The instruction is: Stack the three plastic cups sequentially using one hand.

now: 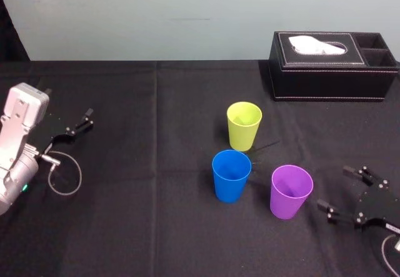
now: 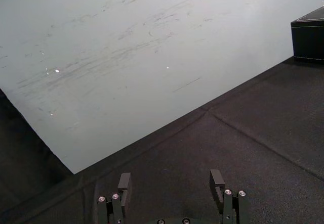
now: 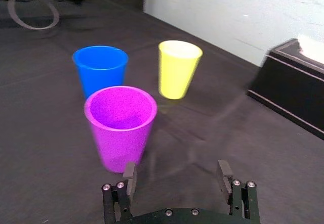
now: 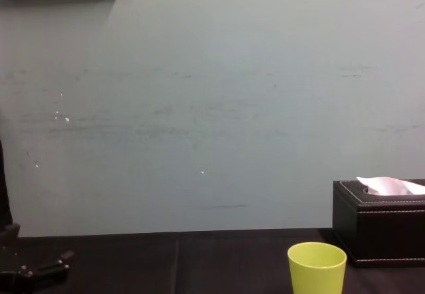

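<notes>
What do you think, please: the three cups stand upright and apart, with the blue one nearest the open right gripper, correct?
Not quite: the head view shows the purple cup, not the blue cup, nearest the open right gripper. The rest holds: they and the lime cup stand upright and apart.

The right gripper is seen over the black table with its fingers spread, and the purple cup is stood upright just off the fingertips, untouched by them. The blue cup is set just past the purple one, and the yellow-green cup farther off, all three apart. The black tissue box is placed well beyond the fingers, against the wall.
</notes>
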Robot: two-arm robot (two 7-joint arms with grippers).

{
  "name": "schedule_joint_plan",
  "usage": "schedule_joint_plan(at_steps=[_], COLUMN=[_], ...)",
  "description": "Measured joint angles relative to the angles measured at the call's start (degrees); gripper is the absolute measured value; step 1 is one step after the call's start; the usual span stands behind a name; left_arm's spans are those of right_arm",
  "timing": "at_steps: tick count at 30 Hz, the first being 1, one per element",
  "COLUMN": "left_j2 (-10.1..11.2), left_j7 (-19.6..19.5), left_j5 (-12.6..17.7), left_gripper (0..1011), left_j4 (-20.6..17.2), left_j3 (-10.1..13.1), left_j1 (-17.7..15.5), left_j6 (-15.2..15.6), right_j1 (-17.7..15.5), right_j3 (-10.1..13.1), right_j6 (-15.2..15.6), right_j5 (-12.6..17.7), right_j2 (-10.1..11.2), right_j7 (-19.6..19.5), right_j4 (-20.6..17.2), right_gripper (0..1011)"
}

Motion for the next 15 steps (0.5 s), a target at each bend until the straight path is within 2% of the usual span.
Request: schedule_joint_plan(at_steps=[7, 15], left_j2=[0.0, 0.0], left_j7=[0.0, 0.0], left_j5=[0.0, 0.0], left_gripper=[1011, 1011], left_j4=[0.0, 0.0], left_j3=[0.0, 0.0], left_j1=[0.0, 0.0], left_j6=[0.0, 0.0], right_j1=[-0.8, -0.8], right_j3=[-0.1, -0.2], right_j6=[-2.3, -4.1], right_j5=[-0.5, -0.4], right_j2=[0.5, 0.1], right_j7=[4.6, 8.6], right_j4=[-0.3, -0.4], right_gripper=[1003, 1003])
